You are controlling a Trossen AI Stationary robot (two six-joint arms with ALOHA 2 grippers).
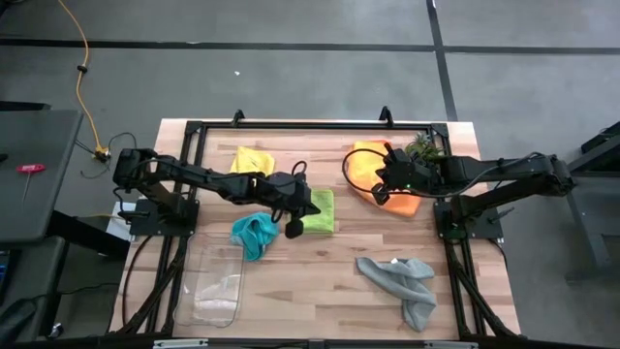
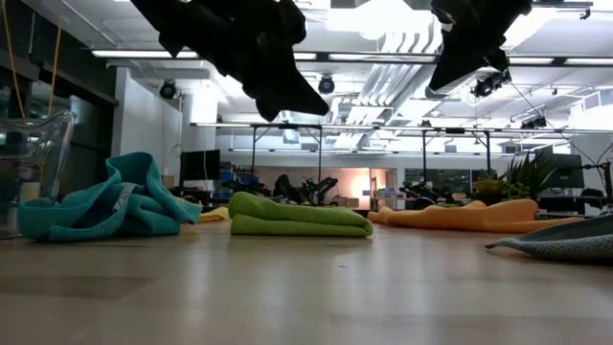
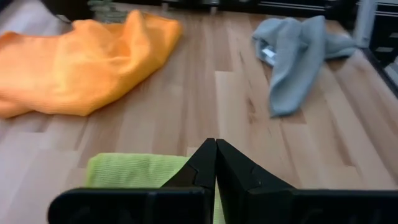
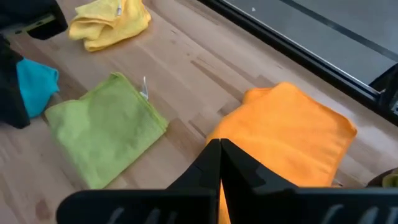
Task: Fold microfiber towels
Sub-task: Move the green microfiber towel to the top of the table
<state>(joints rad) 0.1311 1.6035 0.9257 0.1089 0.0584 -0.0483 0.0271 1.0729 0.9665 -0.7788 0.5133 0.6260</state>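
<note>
We see the left gripper (image 1: 294, 225) at the middle of the frame, fingers pressed together, just beside the folded lime green towel (image 1: 321, 210). The right gripper (image 1: 382, 190), fingers together too, hangs over the orange towel (image 1: 366, 161) at the upper right.

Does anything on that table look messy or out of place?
Three towels lie unfolded: the teal towel bunched beside the clear tray, the grey towel sprawled near the front edge, the orange towel rumpled. The lime green towel looks neatly folded.
</note>
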